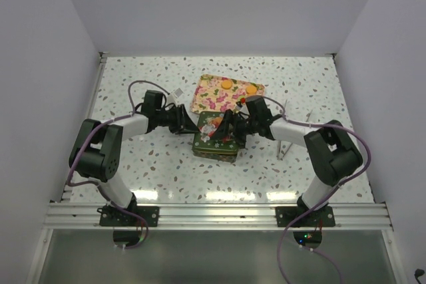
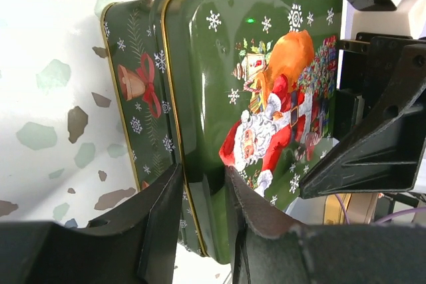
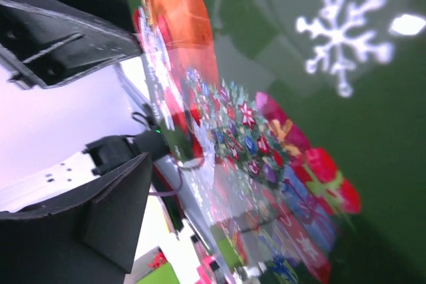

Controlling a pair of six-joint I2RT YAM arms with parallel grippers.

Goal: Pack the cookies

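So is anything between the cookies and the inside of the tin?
Yes. The Santa lid lies over the green tin, the left end effector at its edge; two orange cookies sit on the floral tray behind.

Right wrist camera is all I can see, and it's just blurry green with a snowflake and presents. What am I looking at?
Observer: A green Christmas tin. Its lid has Santa carrying an orange sack.
Operator: Where are the cookies?
Observer: Two orange cookies lie on a flowery tray behind the tin.
Operator: What's the other claw doing?
Observer: The left claw is closing at the lid's edge on its own side.
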